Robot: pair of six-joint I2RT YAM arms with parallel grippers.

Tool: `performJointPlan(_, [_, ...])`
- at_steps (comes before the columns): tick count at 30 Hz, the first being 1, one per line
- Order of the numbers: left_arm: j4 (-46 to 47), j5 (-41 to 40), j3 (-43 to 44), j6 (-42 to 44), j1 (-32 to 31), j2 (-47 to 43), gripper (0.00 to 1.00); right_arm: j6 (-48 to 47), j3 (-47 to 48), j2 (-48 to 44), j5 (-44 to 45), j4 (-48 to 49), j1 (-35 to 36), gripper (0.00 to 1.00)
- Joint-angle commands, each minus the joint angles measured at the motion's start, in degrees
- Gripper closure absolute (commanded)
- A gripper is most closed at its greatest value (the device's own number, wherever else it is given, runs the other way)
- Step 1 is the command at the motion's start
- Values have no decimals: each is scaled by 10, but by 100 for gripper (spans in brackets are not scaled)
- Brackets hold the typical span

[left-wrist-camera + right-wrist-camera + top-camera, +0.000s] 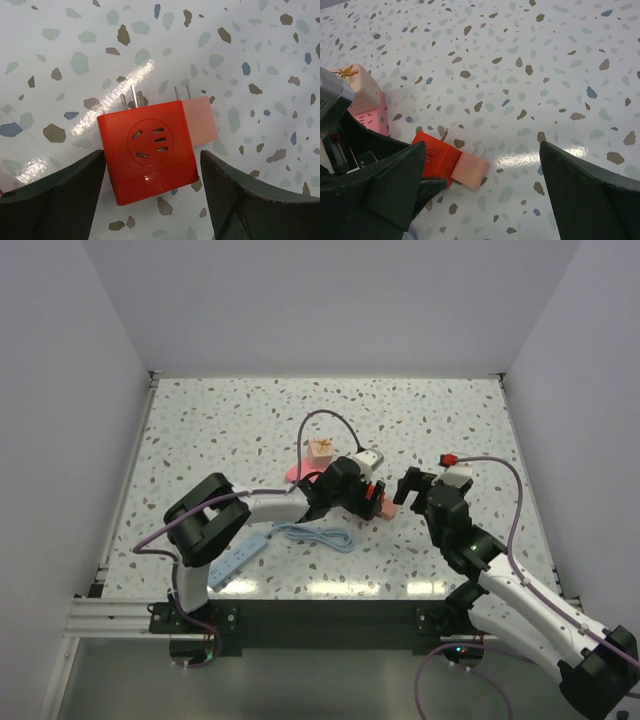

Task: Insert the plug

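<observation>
Lining up a pick, I judge: my left fingers (pixel 70 195) stand wide either side of the red cube (pixel 147 150), gripping nothing, while the plug (pixel 200 120) lies on the counter (pixel 250 50) just past the right-hand fingertip, against that cube. My right fingers (pixel 590 195) gape wide and empty, the plug beyond them. Next I must close my left fingers on the red cube. No writing reads; only socket holes on the cube.
</observation>
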Motion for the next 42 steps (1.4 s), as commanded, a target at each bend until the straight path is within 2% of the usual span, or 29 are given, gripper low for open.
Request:
performJointPlan(1, [-26, -17, 48, 27, -7, 22, 19, -2, -10, -13, 23, 5, -2, 1])
performJointPlan(3, [-32, -31, 63, 30, -8, 32, 19, -4, -13, -16, 26, 6, -2, 1])
performJointPlan(5, [-37, -40, 82, 34, -7, 51, 28, -6, -15, -16, 30, 4, -3, 1])
performJointPlan(6, [-44, -42, 88, 36, -7, 57, 36, -6, -16, -15, 31, 4, -3, 1])
performJointPlan(7, [-46, -41, 93, 36, -7, 68, 53, -7, -17, -13, 32, 4, -3, 1])
performJointPlan(9, [-49, -34, 106, 36, -6, 76, 70, -14, -20, -11, 32, 12, -3, 1])
performJointPlan(10, [-48, -25, 109, 35, -6, 81, 88, -19, -21, -11, 31, 16, -3, 1])
performJointPlan(12, [-41, -7, 112, 27, 1, 83, 100, -35, -24, -11, 27, 30, -3, 1])
performJointPlan(17, [16, 73, 58, -29, 46, 41, 100, -84, -27, -15, -29, 64, -2, 3])
performJointPlan(19, [59, 110, 32, -69, 82, 9, 100, -99, -32, -17, -61, 92, -2, 5])
performJointPlan(23, [78, 92, -16, -121, 117, -47, 100, -143, -48, -18, -128, 142, 1, 6])
performJointPlan(29, [52, 53, -22, -219, 125, -112, 100, -185, -37, 24, -172, 174, 24, 8])
performJointPlan(33, [2, 36, 2, -281, 126, -141, 100, -217, -23, 48, -132, 191, 82, 9])
performJointPlan(38, [-87, 17, 37, -353, 126, -155, 100, -238, -7, 62, -118, 198, 103, 9])
performJointPlan(42, [-118, 6, 39, -413, 125, -170, 100, -252, 4, 72, -110, 211, 115, 8])
